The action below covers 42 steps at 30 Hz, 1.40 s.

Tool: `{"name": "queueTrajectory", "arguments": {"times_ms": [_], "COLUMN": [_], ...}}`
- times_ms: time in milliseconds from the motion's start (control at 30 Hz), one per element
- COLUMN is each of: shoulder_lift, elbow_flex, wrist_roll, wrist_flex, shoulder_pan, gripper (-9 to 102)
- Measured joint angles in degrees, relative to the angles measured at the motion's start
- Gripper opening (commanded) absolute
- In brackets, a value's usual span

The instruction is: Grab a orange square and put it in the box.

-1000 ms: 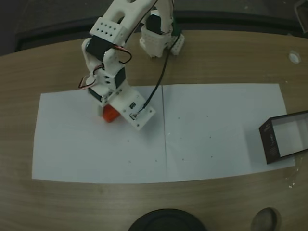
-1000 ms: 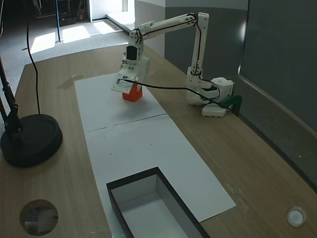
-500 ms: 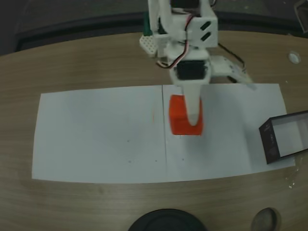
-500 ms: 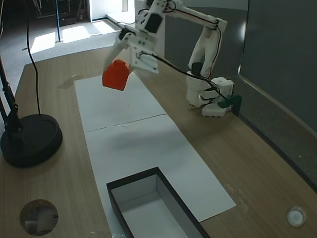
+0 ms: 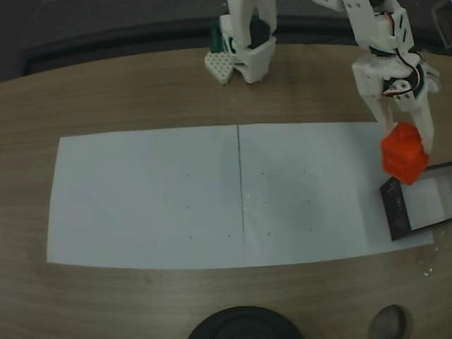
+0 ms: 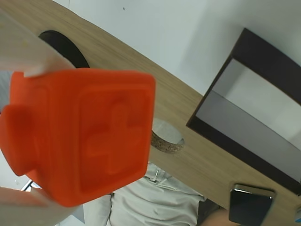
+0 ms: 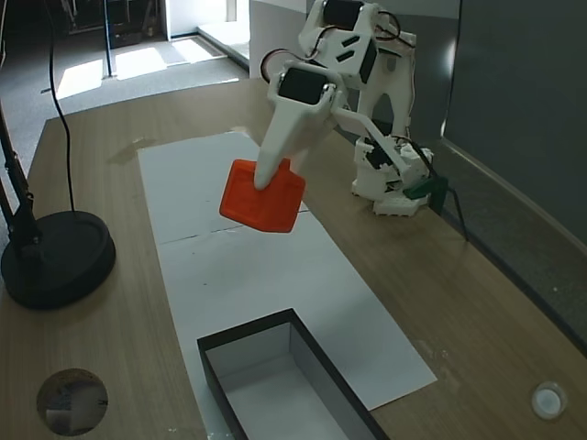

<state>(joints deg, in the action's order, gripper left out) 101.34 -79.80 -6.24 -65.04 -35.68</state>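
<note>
Wooden bench [image 5: 141, 92] under white paper [image 5: 148, 198], block held aloft.
At right of a fixed view, the black-walled box [image 5: 397, 208] sits just below the tool [image 5: 406, 152], which is apparently clamped on the orange square [image 5: 404, 153] raised off the paper.

In a fixed view, the white two-finger gripper [image 5: 408, 145] clamps the small bright orange-red plastic block [image 5: 404, 153] in the air. The block hangs over the right end of the white paper sheets [image 5: 212, 194], just beside the black-walled shallow box [image 5: 395, 209] at the right edge.
</note>
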Motion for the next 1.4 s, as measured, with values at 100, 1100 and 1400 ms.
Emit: {"name": "queueTrajectory", "arguments": {"times_ms": [100, 1100, 1400], "shoulder_lift": [-4.7, -34.2, -34.3], "elbow_flex": [4.2, 33.8, 33.8], "wrist_roll": [1.3, 13.0, 13.0], "wrist_flex": [2.7, 2.5, 2.5], "shoulder_pan": [0.0, -13.4, -13.7], "gripper": [10, 11, 30]}}
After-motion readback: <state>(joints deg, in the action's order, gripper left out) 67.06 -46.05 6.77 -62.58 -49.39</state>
